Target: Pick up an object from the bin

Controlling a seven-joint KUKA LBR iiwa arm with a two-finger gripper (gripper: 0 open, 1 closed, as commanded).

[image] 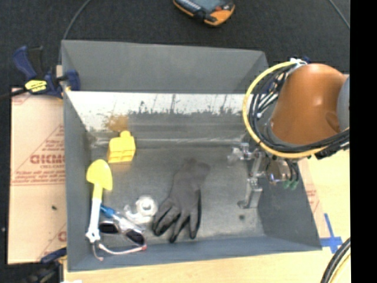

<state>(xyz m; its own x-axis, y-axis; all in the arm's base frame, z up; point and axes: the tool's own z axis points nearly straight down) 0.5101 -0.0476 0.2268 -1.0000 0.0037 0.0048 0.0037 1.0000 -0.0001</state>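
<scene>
the grey metal bin (165,66) takes up the middle of the camera view, its far wall sloped and streaked. over the bin's right side hangs the arm's orange cover (306,108), ringed with dark cables. below it the gripper (246,200) reaches down over a bare patch of floor in the right part of the bin. whether it is clenched or released cannot be told from this angle.

the thing nearest to it is a dark grey glove (184,199), lying flat near the middle of the floor, just to the gripper's left and apart from it. the glove's cuff is toward the far wall and its tips point at the near wall.

well apart from the gripper, on the left side, lies a yellow scoop (99,175) with a white handle. its bowl is toward the back and the handle runs down to the near-left corner. just behind the bowl sits a yellow toy brick (122,147), close under the far wall.

between the scoop's handle and the glove's tips rests a small white round piece (145,206). beside it is a small heap in the near-left corner — dark glasses (121,229), as far as can be made out, with a thin pale cord (121,252) looping along the near wall.
</scene>
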